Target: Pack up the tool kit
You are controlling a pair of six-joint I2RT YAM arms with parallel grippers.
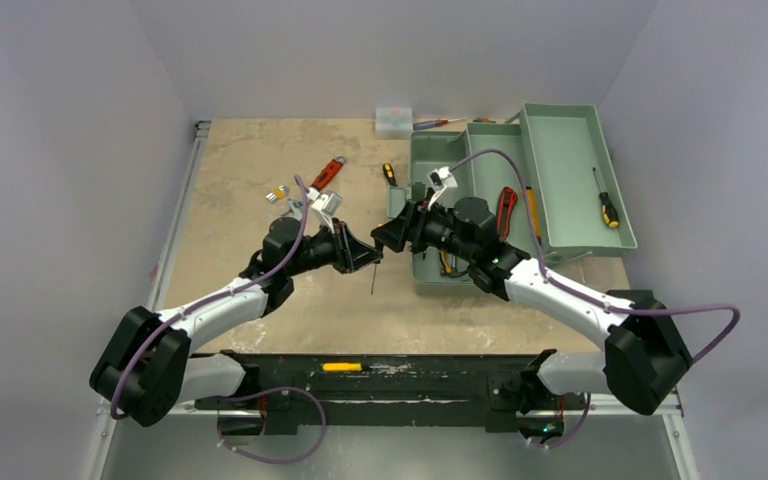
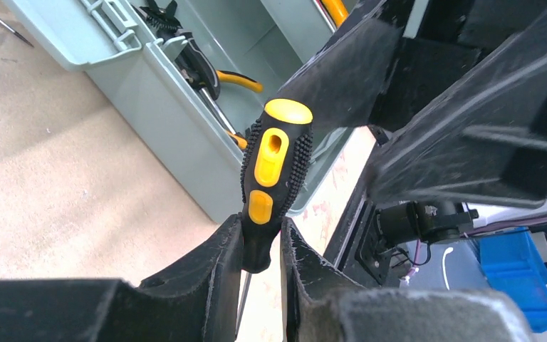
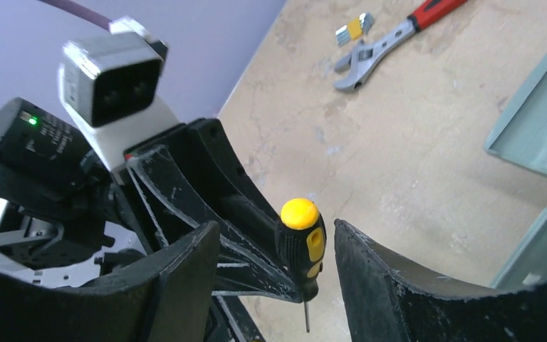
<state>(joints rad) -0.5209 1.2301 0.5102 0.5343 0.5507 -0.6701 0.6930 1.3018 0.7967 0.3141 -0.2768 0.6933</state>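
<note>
Screwdriver (image 2: 274, 171): yellow cap, yellow inlays, black handle, its grip dotted with tiny black studs. Toolbox (image 2: 164, 107), pale sage green. Table (image 3: 399, 164), mottled beige. Wrench (image 3: 395, 35), silver with a red handle. Cable (image 1: 500, 160), purple.

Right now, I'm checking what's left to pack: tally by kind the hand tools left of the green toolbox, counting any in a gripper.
Screwdrivers: 2 (the held screwdriver in the left gripper; the loose screwdriver on the table)
Adjustable wrenches: 1 (the red-handled adjustable wrench)
Total: 3
</note>
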